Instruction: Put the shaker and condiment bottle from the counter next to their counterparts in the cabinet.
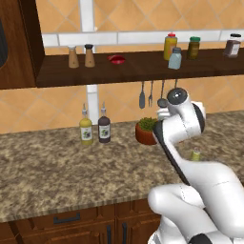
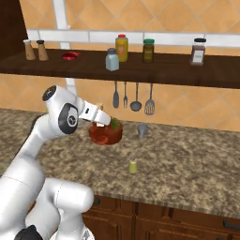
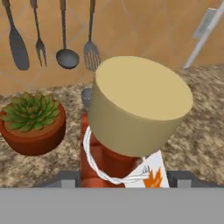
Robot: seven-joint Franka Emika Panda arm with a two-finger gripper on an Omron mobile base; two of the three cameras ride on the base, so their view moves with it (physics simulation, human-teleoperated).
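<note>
The white arm is rising from the base, bending at a raised elbow and reaching forward over the tabletop (image 2: pixel 197 173), its wrist angled down toward the potted succulent (image 3: pixel 33 124). The end effector (image 2: pixel 104 117) is grasping the condiment bottle (image 3: pixel 131 127): in the hand view the tan cap is sitting right in front of the camera, with the red-orange neck, white cord and small label below it, between the two dark fingertips (image 3: pixel 181 178). The pot is lying at nine o'clock of the bottle. The shaker (image 2: pixel 133 165) is standing upright on the tabletop, at about five o'clock of the pot and apart from it. Above, the cabinet (image 2: pixel 159 70) is holding a pale blue-grey shaker (image 2: pixel 112 59) and a yellow red-capped bottle (image 2: pixel 122 48).
</note>
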